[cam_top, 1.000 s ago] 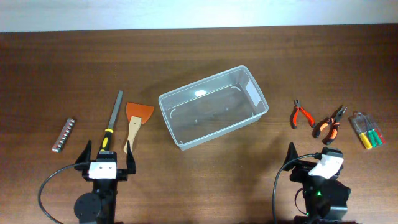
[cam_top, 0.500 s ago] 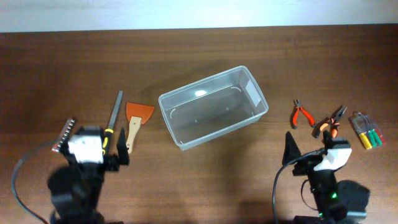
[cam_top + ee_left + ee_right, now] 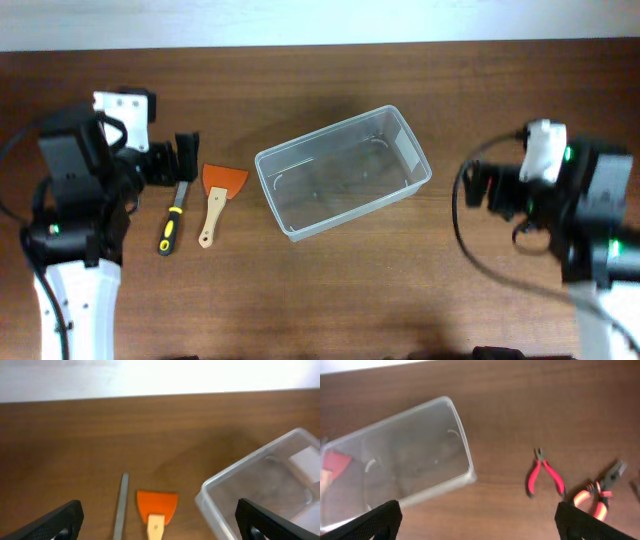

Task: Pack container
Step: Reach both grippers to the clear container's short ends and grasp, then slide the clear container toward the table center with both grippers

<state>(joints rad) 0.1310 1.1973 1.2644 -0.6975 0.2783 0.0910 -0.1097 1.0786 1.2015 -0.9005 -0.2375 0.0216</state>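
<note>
Two grippers, both mine, both empty. Overhead: the clear plastic container (image 3: 360,208) lies skewed at the scene's centre with nothing packed in it. I judge it light, thin-walled and slick, best left where it sits. My left gripper (image 3: 174,160) hovers over the blade end of the file (image 3: 170,228), pointing down and toward the far table edge, with the orange scraper (image 3: 218,188) just right of the file. My right gripper (image 3: 482,187) hangs to the container's right, pointing down and toward the far table edge, and its arm hides whatever lies beneath. Left wrist: fingertips (image 3: 57,519) spread wide at the near corners, file blade and scraper between them, container corner at right. File judged stiff steel and the heaviest item, to be taken at the yellow-black handle. Scraper judged light and thin-bladed, to be taken at the wooden handle. Right wrist: fingertips (image 3: 375,520) likewise spread wide. Red pliers (image 3: 545,477) and orange pliers (image 3: 597,496) lie right of the container, apart from it. Pliers judged rigid but hinged, so pinch across both grips.
</note>
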